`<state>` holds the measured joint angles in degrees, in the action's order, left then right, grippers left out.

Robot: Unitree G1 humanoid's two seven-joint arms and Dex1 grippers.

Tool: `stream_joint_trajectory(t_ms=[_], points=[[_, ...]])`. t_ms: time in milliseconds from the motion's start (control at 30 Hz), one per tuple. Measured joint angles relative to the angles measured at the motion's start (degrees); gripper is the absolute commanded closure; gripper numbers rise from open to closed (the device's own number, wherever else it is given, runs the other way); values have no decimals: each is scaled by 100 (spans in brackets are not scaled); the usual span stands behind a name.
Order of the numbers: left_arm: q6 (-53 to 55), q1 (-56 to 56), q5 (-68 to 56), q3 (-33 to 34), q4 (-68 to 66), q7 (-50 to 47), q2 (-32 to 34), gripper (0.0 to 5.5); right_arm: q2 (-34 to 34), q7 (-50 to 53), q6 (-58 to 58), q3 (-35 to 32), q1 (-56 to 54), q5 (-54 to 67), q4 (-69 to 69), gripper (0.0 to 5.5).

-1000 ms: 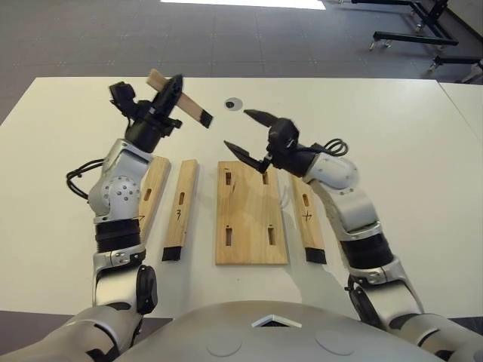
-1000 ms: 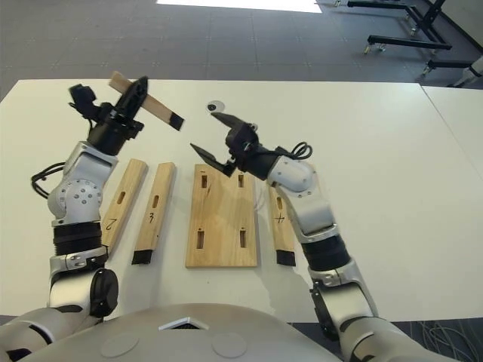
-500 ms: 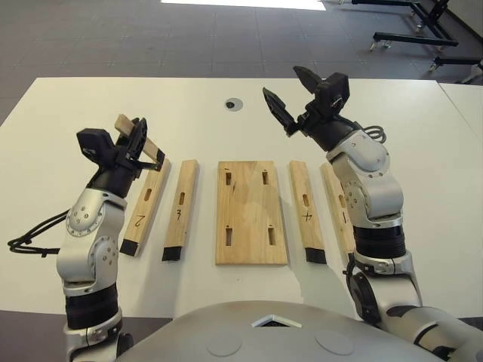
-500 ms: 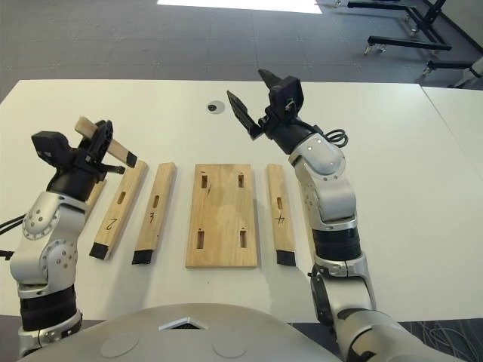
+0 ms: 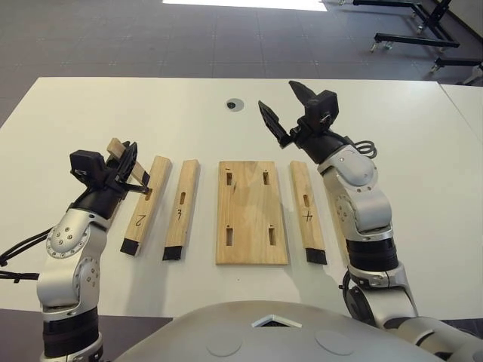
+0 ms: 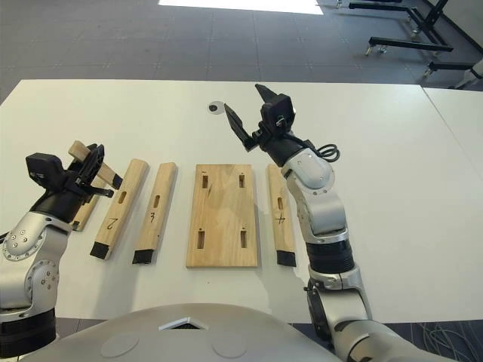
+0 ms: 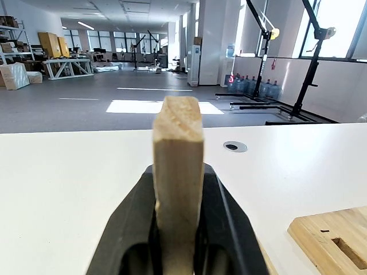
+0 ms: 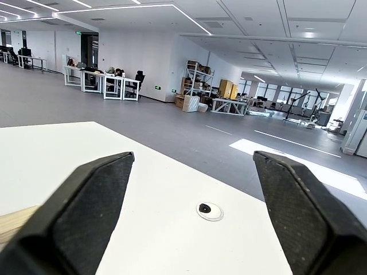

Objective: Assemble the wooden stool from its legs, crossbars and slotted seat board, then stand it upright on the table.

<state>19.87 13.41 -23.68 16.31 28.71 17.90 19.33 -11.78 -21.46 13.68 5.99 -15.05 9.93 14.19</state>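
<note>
left gripper (image 5: pixel 130 167) sits low over the left part of the white table (image 5: pixel 423 151), jaws clamped on a short wooden crossbar (image 7: pixel 178 154), which sticks out tilted past the fingers. just beside it lies leg marked 2 (image 5: pixel 145 204), then leg marked 3 (image 5: pixel 182 208), slotted seat board (image 5: pixel 251 212) flat mid-table, and leg marked + (image 5: pixel 306 211) right of the board, all lying apart. another wood piece (image 6: pixel 83 213) lies on the table left of leg 2, partly hidden by the left arm. right gripper (image 5: pixel 276 93) is raised beyond the board's far right corner, jaws wide, holding nothing. round grommet (image 5: pixel 235 105) in the table farther back.
</note>
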Motion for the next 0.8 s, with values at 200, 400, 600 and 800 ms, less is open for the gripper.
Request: stream_joint_trajectory(t_ms=[200, 400, 600, 800], points=[[-24, 240, 96, -202, -11, -69, -232, 511, -4, 56, -2, 13, 24, -90, 0, 166], [-156, 262, 215, -184, -244, -187, -300, 511, -48, 48, -2, 12, 23, -94, -1, 166], [-233, 259, 251, -128, -339, -185, -295, 511, -35, 64, -1, 10, 23, -90, 0, 166], [-294, 174, 396, -244, -426, -182, -281, 511, -32, 71, 0, -30, 22, -89, -3, 166]])
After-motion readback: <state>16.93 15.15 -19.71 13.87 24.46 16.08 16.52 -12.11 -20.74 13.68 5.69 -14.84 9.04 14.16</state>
